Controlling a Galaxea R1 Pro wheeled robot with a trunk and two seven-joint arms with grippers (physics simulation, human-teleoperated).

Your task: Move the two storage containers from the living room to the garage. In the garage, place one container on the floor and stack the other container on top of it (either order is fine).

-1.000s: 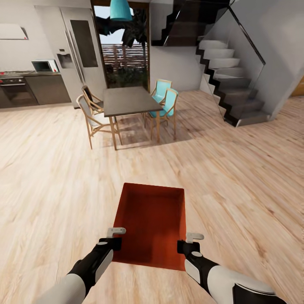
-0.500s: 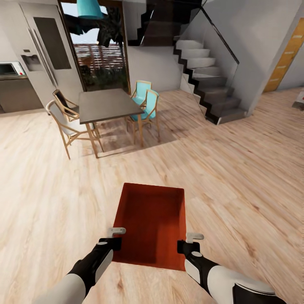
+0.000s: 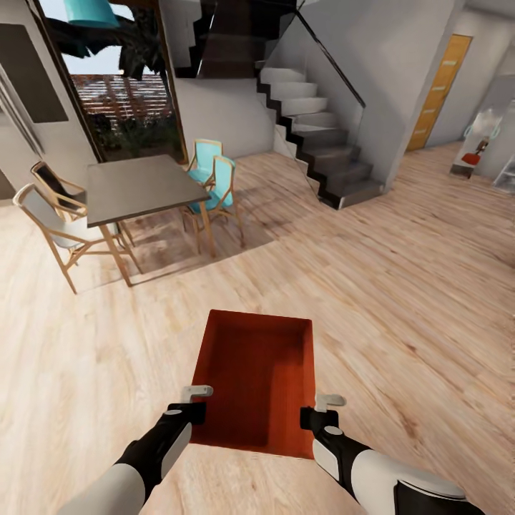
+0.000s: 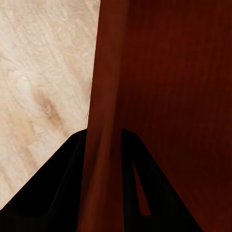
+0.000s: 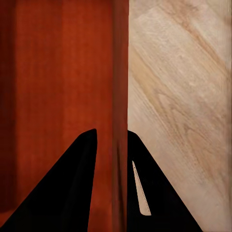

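Observation:
One orange-red open-top storage container (image 3: 254, 379) hangs just in front of me above the light wood-plank floor (image 3: 400, 286), held by both arms. My left gripper (image 3: 192, 411) is shut on its left side wall near the closer corner. My right gripper (image 3: 315, 417) is shut on the right side wall. In the left wrist view the dark fingers (image 4: 58, 193) straddle the thin red wall (image 4: 104, 87). The right wrist view has the same pinch on the other wall (image 5: 120, 72), its fingers (image 5: 72, 193) either side. The second container is out of view.
A grey dining table (image 3: 139, 184) with wooden and teal chairs (image 3: 214, 182) stands ahead on the left, before glass doors (image 3: 118, 100). A dark staircase (image 3: 318, 139) rises at centre back. An orange door (image 3: 438, 93) and an opening lie far right. Open plank floor stretches ahead and right.
The whole view has swung to the right, so table and stairs slid left and the orange door came into sight. The container and both grippers keep the same place before me.

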